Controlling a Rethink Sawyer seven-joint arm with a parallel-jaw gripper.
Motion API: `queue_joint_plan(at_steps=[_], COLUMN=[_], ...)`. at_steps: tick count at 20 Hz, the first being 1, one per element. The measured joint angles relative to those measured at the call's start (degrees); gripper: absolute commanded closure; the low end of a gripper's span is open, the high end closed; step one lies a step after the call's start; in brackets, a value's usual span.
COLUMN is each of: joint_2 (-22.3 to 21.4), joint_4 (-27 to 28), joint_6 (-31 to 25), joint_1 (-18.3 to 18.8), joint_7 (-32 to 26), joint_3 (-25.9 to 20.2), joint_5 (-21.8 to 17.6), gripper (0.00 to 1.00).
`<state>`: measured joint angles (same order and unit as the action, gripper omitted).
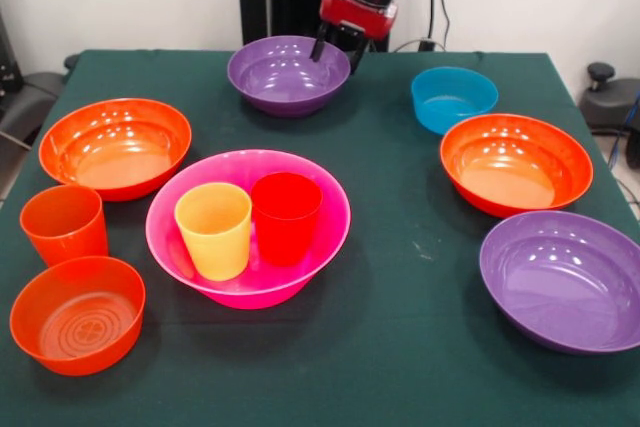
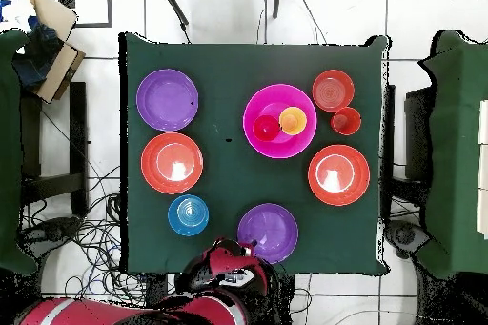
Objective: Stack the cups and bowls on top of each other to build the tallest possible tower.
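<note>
Glossy plastic pink bowl (image 1: 200, 212) and yellow cup (image 1: 214, 230) sit on a matt, seemingly cloth table cover (image 1: 400, 277).

the purple bowl (image 1: 566, 279) at the front view's right edge was cut off on its right side; the gripper (image 1: 335, 50) fingertips were dark but visibly open; the arm (image 2: 124, 314) was cut off at the overhead view's bottom.

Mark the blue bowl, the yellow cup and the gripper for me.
blue bowl (image 1: 453, 99), front view, on its inner wall.
yellow cup (image 1: 214, 230), front view, on its outer side, standing in the pink bowl.
gripper (image 1: 334, 50), front view, between its tips at the far purple bowl's rim.
</note>
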<state>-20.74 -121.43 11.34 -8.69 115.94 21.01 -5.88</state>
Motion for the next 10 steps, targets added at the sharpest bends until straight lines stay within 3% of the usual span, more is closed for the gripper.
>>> queue_joint_plan(at_steps=[10], joint_2=[0.12], joint_4=[0.91], joint_6=[4.28], joint_1=[3.70], joint_7=[0.00], joint_3=[0.00], joint_5=[0.01], gripper=[0.00])
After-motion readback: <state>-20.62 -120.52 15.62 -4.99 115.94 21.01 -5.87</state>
